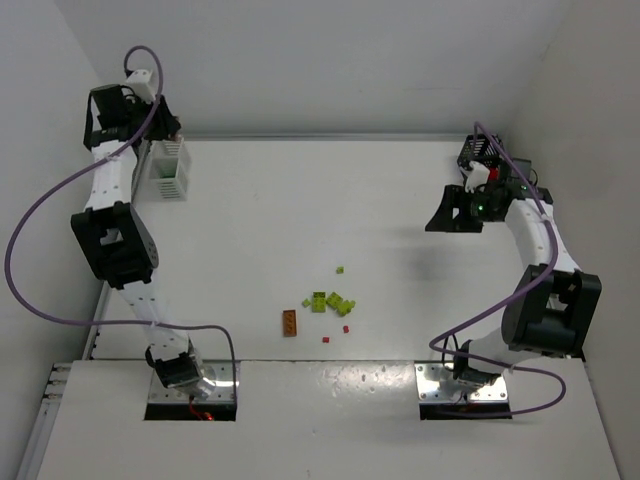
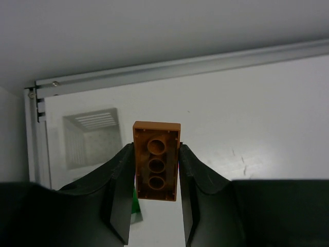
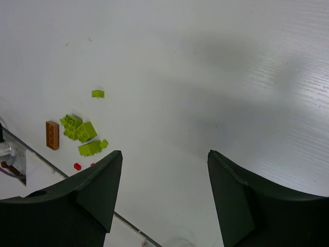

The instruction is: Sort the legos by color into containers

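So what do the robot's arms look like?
Two white arms with chunky black joints, the left arm and the right arm. A purple cable loops along each one. Each ends in two black wedge-shaped fingers.

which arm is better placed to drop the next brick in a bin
Left. The left fingers clamp an orange brick close to the white bin; the right fingers are open and empty.
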